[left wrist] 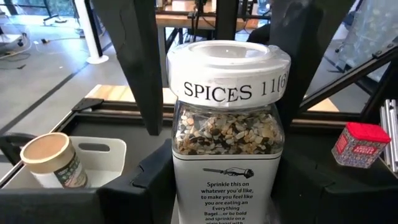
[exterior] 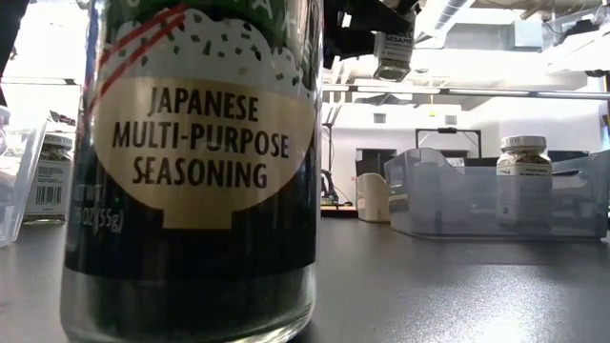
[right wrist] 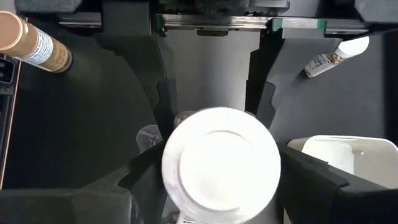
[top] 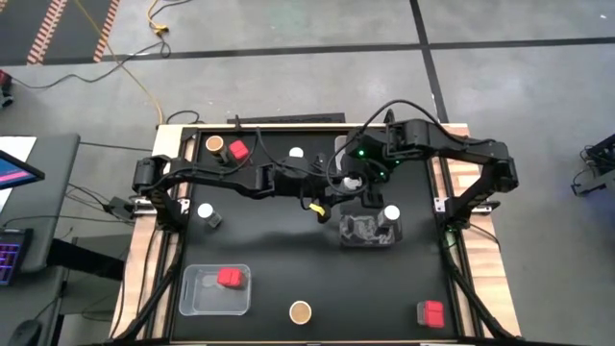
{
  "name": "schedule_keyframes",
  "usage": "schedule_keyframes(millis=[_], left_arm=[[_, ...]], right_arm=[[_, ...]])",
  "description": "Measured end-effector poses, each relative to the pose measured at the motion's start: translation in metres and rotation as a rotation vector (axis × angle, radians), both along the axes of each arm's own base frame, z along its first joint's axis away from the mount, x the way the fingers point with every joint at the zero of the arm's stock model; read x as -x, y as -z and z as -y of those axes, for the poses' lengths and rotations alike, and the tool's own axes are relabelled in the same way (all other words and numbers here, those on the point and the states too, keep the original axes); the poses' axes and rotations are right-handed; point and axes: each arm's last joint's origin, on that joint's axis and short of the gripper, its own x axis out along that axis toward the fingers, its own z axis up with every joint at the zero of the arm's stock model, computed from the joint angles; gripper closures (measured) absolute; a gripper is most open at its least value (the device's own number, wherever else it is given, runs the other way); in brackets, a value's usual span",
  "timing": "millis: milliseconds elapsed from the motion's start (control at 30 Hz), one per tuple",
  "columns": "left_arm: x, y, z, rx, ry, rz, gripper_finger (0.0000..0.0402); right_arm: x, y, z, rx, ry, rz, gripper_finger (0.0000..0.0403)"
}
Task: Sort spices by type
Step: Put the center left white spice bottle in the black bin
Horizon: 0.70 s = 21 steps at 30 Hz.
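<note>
Left: clear tray (top: 192, 298) with a red box (top: 229, 278) near the front edge. Cork jar (top: 214, 144) and a second red box (top: 237, 151) sit at the far edge. Mid-worktop (top: 279, 240) has a white-lidded jar. Centre: left tool (left wrist: 227, 186) is clenched on a white-lidded jar (left wrist: 227, 124), held off the surface. Right tool (right wrist: 221, 168) is over its lid; can't tell if it's gripping. Right: third red box (top: 430, 312) at the front corner. Grey floor (top: 500, 19) around.

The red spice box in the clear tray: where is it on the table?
In the high view, the red spice box lies inside the clear tray at the table's front left, left of the cork-topped jar.
</note>
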Motion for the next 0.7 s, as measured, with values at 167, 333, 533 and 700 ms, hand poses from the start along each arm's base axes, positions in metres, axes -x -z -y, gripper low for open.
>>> schedule_keyframes(millis=[167,333,533,700], left_arm=[[-0.0002,-0.0018,0.0000,0.000,0.000,0.019,0.0200],[-0.0002,-0.0014,0.0000,0.000,0.000,0.014,0.0200],[-0.0001,-0.0011,-0.0002,0.000,-0.002,0.012,0.0200],[-0.0001,-0.0010,-0.0001,0.034,-0.006,0.013,0.0200]], right_arm=[[-0.0004,-0.0004,0.0001,0.001,0.000,0.007,0.0123],[-0.0004,-0.0004,-0.0001,0.001,-0.001,0.007,0.0147],[-0.0003,-0.0003,-0.0001,0.001,0.000,0.005,0.0183],[-0.0001,-0.0002,-0.0001,-0.003,-0.001,0.003,0.0183]])
